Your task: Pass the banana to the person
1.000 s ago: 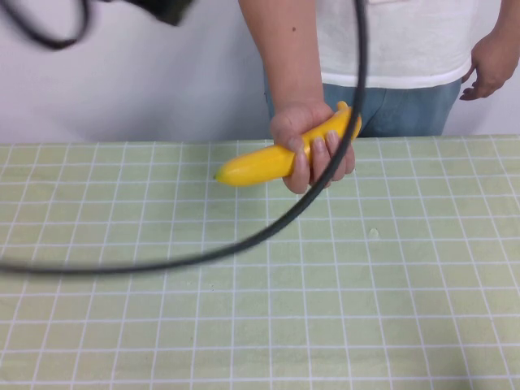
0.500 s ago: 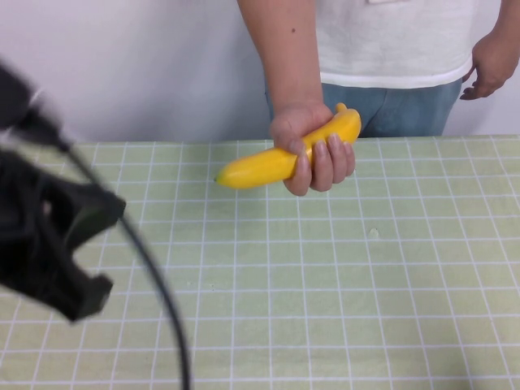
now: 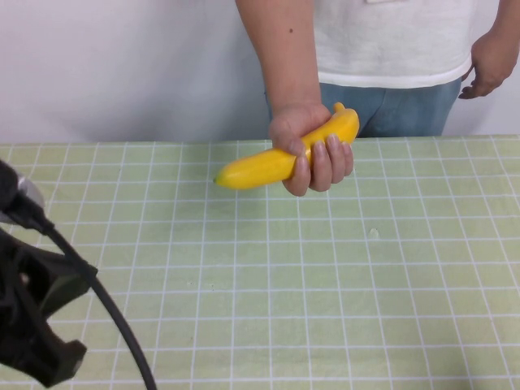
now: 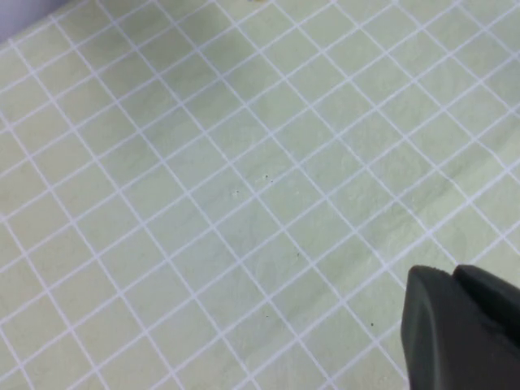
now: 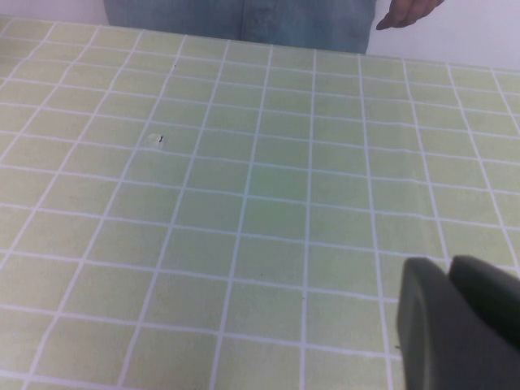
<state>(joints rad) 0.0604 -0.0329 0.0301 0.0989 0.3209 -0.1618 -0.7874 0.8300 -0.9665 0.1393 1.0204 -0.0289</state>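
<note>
The person stands behind the table in a white t-shirt and blue jeans. Their hand grips the yellow banana just above the table's far edge, greenish tip pointing to the left. My left arm is low at the near left corner, far from the banana. The left gripper is shut and empty above the cloth. My right gripper is out of the high view; it is shut and empty over the table. The person's jeans show at the far edge in the right wrist view.
The table is covered by a light green cloth with a white grid. A black cable runs from my left arm down to the near edge. The person's other hand hangs at the far right. A white wall is behind.
My left arm has swung from the top of the view down to the near left corner, taking its cable with it. The banana stays in the person's hand.
</note>
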